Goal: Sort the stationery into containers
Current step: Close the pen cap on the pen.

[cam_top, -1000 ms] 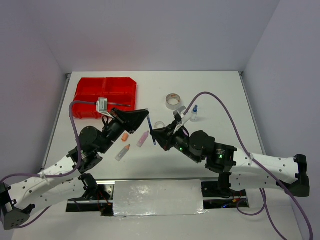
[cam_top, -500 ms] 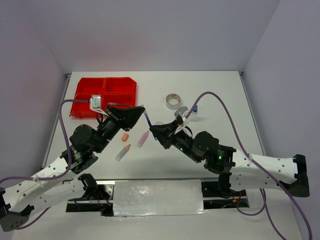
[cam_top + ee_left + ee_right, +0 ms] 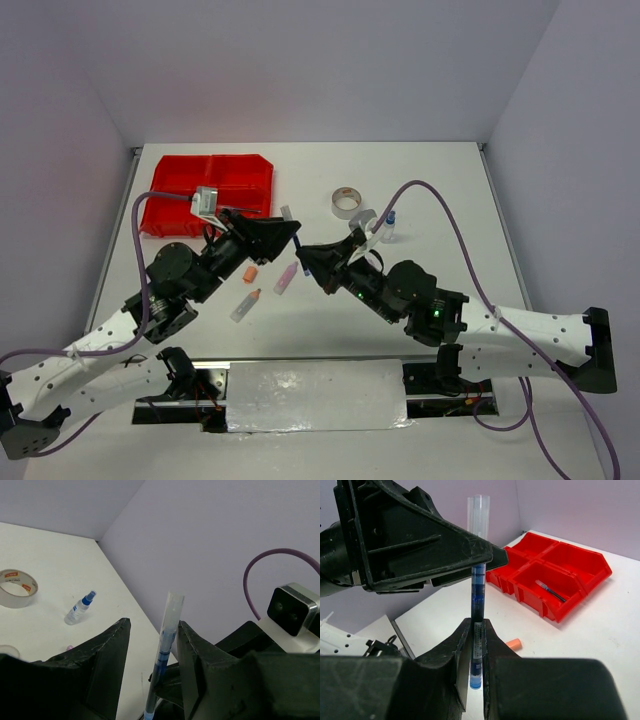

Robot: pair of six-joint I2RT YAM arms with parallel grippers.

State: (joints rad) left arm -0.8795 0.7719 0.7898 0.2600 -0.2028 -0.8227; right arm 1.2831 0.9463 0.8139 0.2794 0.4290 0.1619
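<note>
Your right fingers [image 3: 462, 652] pinch the blue pen [image 3: 478, 585] upright at mid-frame; your left fingers [image 3: 107, 652] stand spread open either side of it.

High overhead from the table [image 3: 450, 190] front — two close wrist views, opposed, one shared pen [image 3: 477, 590].

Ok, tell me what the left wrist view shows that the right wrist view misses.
Left wrist only: the grey tape roll and blue-capped bottle. Right wrist only: the red tray, a second pen lying in it, and an orange piece. Both: the blue pen, clamped by the right gripper.
</note>
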